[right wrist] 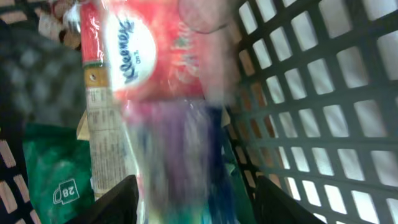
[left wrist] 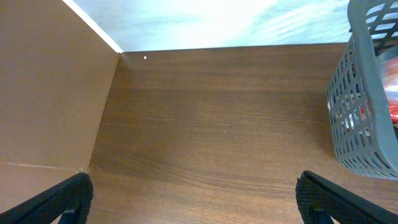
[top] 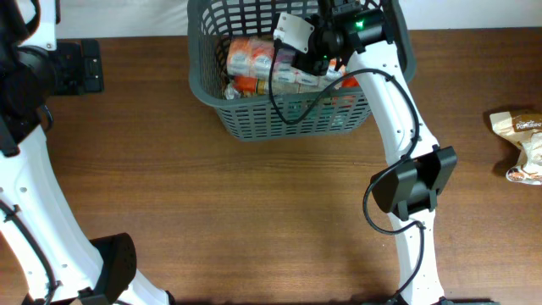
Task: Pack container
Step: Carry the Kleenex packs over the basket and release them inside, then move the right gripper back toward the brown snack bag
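Right tool (right wrist: 196, 199), jaws apart, hangs inside the dark grey lattice-sided container (top: 254, 123) holding colourful packets (top: 250, 59).

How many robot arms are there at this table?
2. The left arm runs along the left side of the table, away from everything. The right arm reaches from the near edge into the grey basket at the far side.
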